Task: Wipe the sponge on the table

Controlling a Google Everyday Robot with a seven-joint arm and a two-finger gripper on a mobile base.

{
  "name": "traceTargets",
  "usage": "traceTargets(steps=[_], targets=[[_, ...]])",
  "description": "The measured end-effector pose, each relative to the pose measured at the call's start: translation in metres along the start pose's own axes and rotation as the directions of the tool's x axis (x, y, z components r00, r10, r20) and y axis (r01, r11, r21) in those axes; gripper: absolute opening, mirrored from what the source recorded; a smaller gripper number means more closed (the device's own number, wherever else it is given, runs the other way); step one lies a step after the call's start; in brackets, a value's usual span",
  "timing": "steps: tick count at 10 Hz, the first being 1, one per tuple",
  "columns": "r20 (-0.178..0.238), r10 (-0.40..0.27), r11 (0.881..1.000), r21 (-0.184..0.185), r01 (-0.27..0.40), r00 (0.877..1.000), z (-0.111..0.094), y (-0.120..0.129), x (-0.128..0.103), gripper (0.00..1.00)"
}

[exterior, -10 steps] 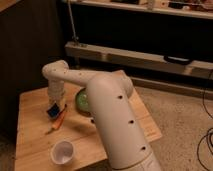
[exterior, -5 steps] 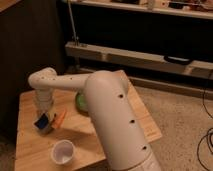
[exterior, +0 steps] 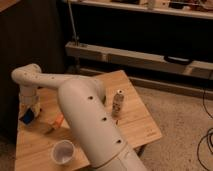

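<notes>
The bright-blue sponge [exterior: 27, 118] sits at the tip of my gripper [exterior: 29, 113], low over the left part of the bamboo table [exterior: 140, 125]. The gripper is shut on the sponge, which looks pressed against or just above the table top. My white arm sweeps from the lower middle of the view up and over to the left edge of the table, hiding much of the table's centre.
An orange carrot [exterior: 56, 121] lies just right of the sponge. A white cup [exterior: 62, 151] stands near the front edge. A slim can [exterior: 118, 102] stands right of the arm. Dark shelving [exterior: 150, 55] runs behind the table.
The gripper has swept left across the table with the sponge, from beside the carrot towards the table's left edge. A green object seen earlier is now hidden behind the arm.
</notes>
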Motion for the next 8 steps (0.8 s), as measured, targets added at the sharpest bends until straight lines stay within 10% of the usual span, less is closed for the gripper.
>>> traceTargets(steps=[4,8], targets=[[-0.040,0.088,0.996,0.027,-0.087,0.995,-0.020,0.018,0.048,0.50],[-0.073,0.248,0.968,0.045,-0.245,0.966,-0.041,0.104,0.093,0.50]])
